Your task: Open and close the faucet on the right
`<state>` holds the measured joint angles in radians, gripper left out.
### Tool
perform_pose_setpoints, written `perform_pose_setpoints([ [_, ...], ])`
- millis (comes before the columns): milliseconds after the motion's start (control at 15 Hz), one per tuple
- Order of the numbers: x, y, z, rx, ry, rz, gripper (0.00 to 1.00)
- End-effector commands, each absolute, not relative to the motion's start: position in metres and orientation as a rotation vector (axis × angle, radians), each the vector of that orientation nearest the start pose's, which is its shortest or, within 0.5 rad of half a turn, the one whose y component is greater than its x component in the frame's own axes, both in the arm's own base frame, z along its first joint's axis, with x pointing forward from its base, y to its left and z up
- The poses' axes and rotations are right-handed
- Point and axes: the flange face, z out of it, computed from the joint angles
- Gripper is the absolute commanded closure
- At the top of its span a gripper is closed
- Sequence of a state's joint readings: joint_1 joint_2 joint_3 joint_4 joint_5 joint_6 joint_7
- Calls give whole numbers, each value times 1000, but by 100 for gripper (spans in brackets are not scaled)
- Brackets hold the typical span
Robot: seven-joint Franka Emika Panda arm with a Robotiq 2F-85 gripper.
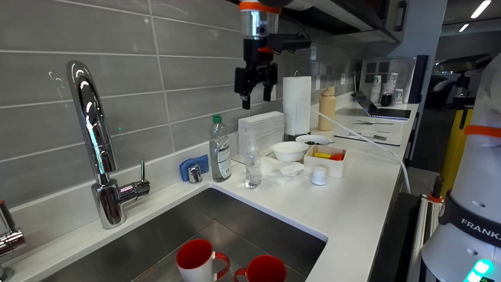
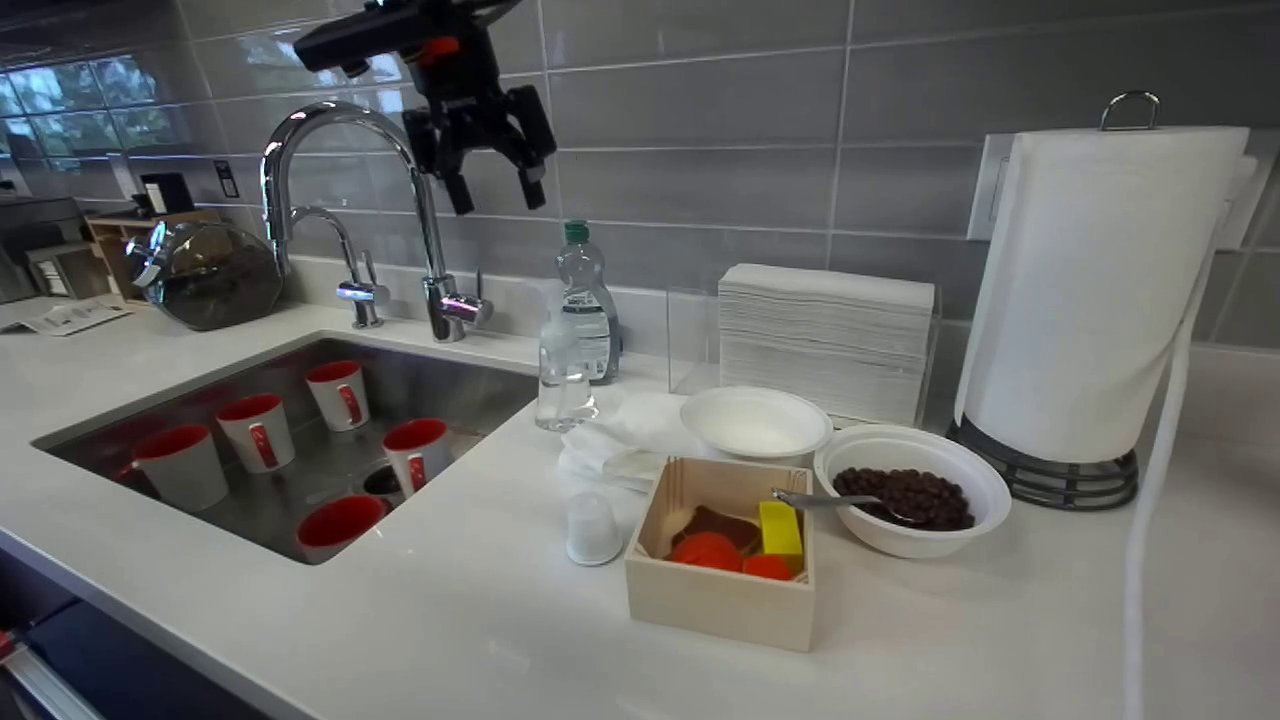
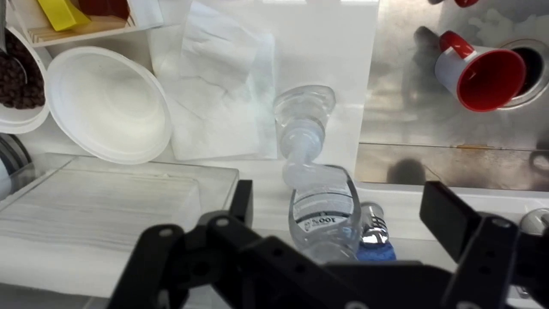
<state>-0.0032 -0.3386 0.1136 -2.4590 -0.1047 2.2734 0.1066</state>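
Robotiq gripper point(image 3: 339, 201) spread, nothing in it, high over counter point(image 3: 317, 51) nr dish-soap btl point(image 3: 326, 210). Tall chrome gooseneck faucet point(image 1: 102, 152) stands btwn sink point(image 1: 168, 231) & tiled wall point(image 1: 203, 70), apart from gripper. Step: prob. pre-approach. Next: shift over to side lever point(image 1: 143, 172), line up, nudge on, then off.

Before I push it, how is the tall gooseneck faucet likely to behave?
The slim lever on the faucet looks polished, so contact could slip. Its thick base sits on the counter and will probably hold firm. The long arched spout might swing if bumped.
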Motion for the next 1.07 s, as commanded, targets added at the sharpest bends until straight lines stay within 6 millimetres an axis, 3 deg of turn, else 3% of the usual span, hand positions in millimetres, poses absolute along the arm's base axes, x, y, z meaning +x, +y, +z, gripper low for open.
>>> perform_pose_setpoints([
  [0,438,94,461,-3238,-162,-375,0],
  [133,443,121,457,-3202,-228,-396,0],
  [333,454,159,427,-3097,-324,-444,0],
  [733,489,205,333,-2853,-304,-535,0],
  [1000,506,227,287,-2744,-309,-571,0],
])
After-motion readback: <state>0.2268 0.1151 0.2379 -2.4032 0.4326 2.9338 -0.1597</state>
